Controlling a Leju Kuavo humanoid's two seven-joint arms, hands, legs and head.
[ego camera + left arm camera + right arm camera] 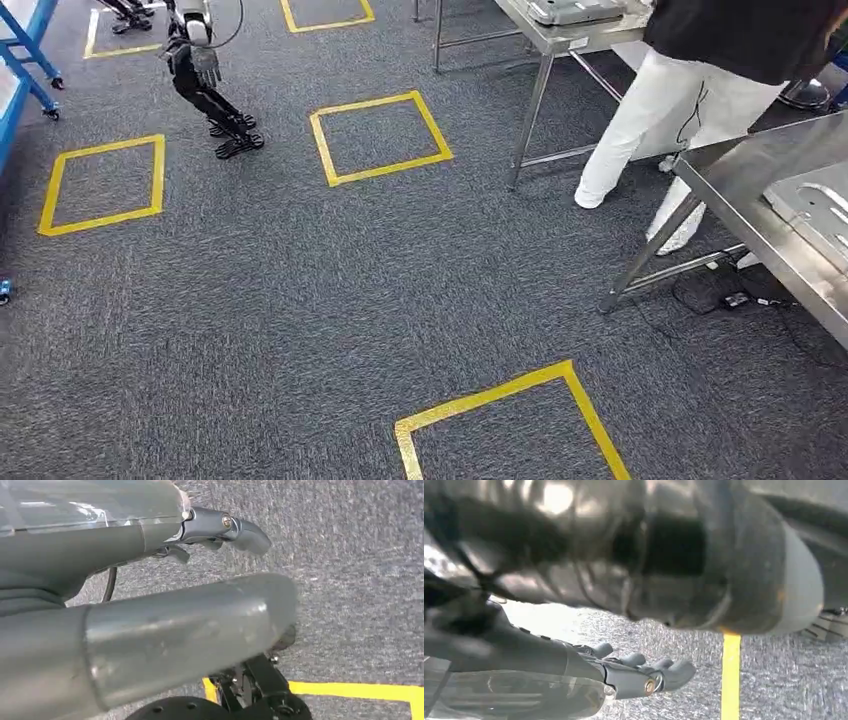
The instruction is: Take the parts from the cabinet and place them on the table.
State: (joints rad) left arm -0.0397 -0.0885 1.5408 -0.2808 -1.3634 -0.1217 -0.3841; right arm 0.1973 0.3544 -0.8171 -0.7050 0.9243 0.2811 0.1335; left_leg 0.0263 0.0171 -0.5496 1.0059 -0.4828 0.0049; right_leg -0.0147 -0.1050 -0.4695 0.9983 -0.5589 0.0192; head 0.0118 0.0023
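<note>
Carpet [250, 330]: grey, marked with yellow tape squares [380, 137]. Worktop [770, 215]: steel, at right, carrying a grey metal part [815, 210]; well apart from both hands. Second steel table [560, 35] farther back, a person in white trousers [660, 110] between the two. Another robot [205, 85] stands at far left. Left hand [220, 527]: fingers loosely extended over carpet, holding nothing. Right hand [644, 672]: fingers apart, likewise empty, near a yellow line.

Left hand [220, 530] hangs above the floor, thick thumb extended, darker fingers [175, 554] loosely curled, holding nothing. Right hand [644, 672] likewise hangs empty, fingers [634, 659] slightly bent, apart.
</note>
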